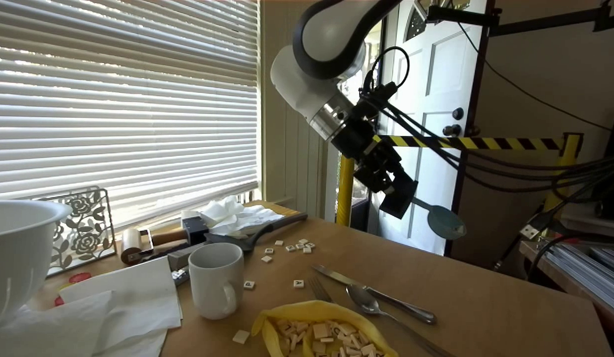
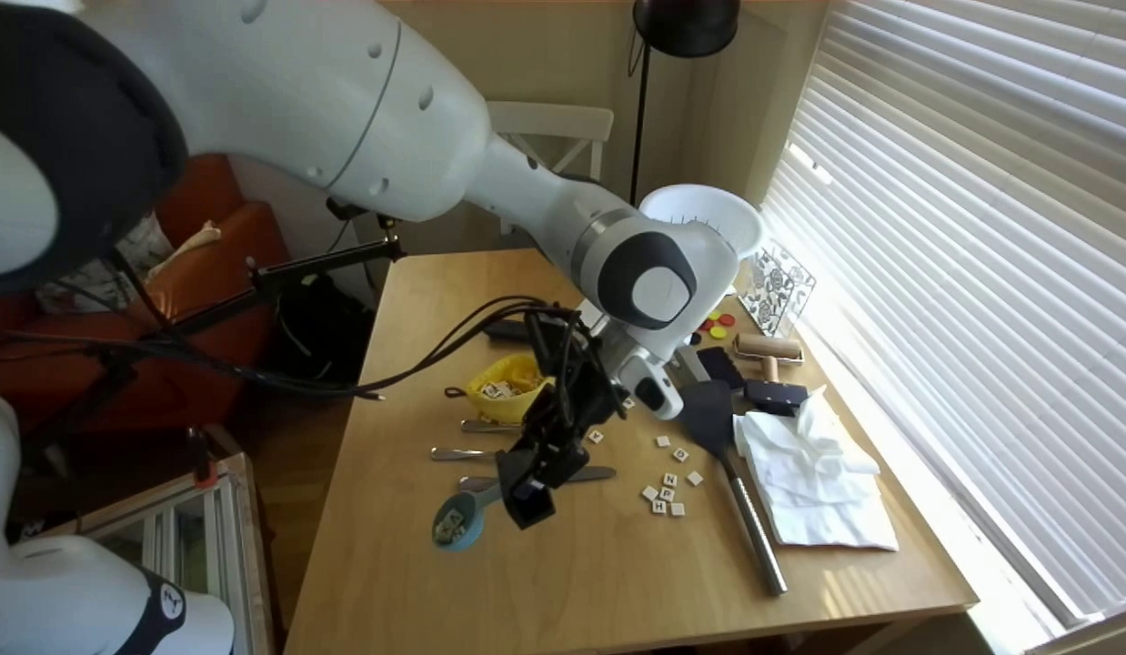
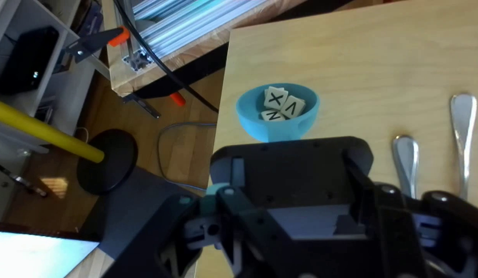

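My gripper (image 1: 390,184) is shut on a black block (image 1: 401,198) that carries a blue scoop (image 1: 443,222) on a thin handle. The scoop is held in the air above the table, near its edge, and shows in both exterior views (image 2: 457,528). In the wrist view the black block (image 3: 291,172) sits between the fingers and covers most of the handle. The scoop's bowl (image 3: 275,131) shows beyond it. Several white letter tiles (image 3: 275,98) lie in the bowl, with X and V readable. The fingertips themselves are partly hidden by the block.
A knife (image 1: 339,276), a fork (image 1: 319,290) and a spoon (image 1: 365,300) lie on the table. A yellow pouch (image 1: 307,311) holds wooden tiles. A white mug (image 1: 215,280), loose tiles (image 2: 669,496), a spatula (image 2: 749,518) and white cloth (image 2: 818,487) are nearby.
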Robot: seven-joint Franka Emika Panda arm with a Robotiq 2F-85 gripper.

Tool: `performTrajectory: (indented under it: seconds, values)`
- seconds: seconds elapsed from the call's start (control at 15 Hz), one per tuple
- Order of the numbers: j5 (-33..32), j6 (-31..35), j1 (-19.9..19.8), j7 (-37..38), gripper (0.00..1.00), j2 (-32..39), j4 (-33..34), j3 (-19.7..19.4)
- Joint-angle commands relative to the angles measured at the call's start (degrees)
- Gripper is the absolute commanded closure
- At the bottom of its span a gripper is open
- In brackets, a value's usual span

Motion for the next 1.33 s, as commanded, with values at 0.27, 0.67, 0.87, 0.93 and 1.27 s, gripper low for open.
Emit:
performTrajectory:
  seconds: [0.27, 0.67, 0.87, 0.93, 1.27]
  values:
    - [9.6, 5.0, 0.8, -5.6, 0.65, -13.7, -12.7, 4.8]
    - [11.0, 8.3, 4.7, -4.2, 0.65, -11.3, -4.9, 9.4]
    - [10.3, 8.4, 6.2, -3.2, 0.65, -9.1, 1.4, 10.4]
    - [9.3, 8.4, 6.6, -3.1, 0.65, -8.1, 4.5, 10.3]
    - [9.3, 9.2, 6.6, -3.9, 0.40, -10.6, -1.1, 9.9]
